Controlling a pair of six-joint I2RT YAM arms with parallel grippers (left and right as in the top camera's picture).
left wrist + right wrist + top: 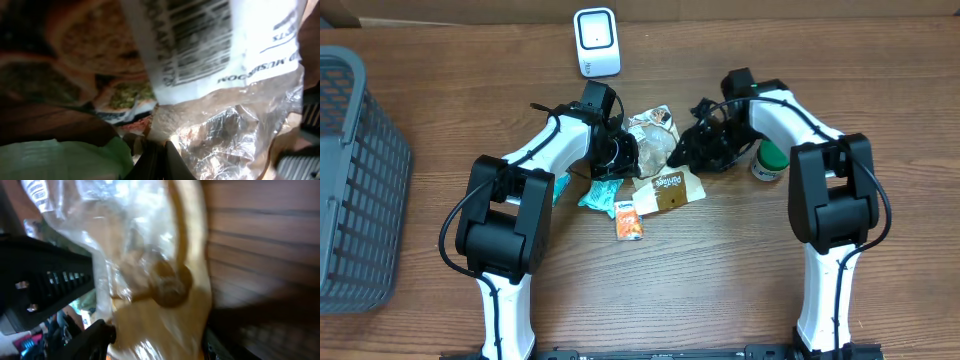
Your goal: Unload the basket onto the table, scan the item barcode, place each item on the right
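The item is a clear plastic bag (655, 135) of brown food with a white barcode label (200, 40). It sits between my two grippers at the middle of the table. My left gripper (623, 155) has its fingers pressed together (157, 160) on the bag's crinkled lower edge (235, 135). My right gripper (688, 150) stands open. Its fingers are spread on either side of the bag (160, 280), and the left fingertip (100, 335) is against the plastic. The white scanner (597, 42) stands at the back of the table.
A grey basket (350, 180) fills the left edge. A green-lidded jar (770, 160) stands by the right arm. A teal packet (600, 195) and a small orange packet (630, 222) lie under and in front of the grippers.
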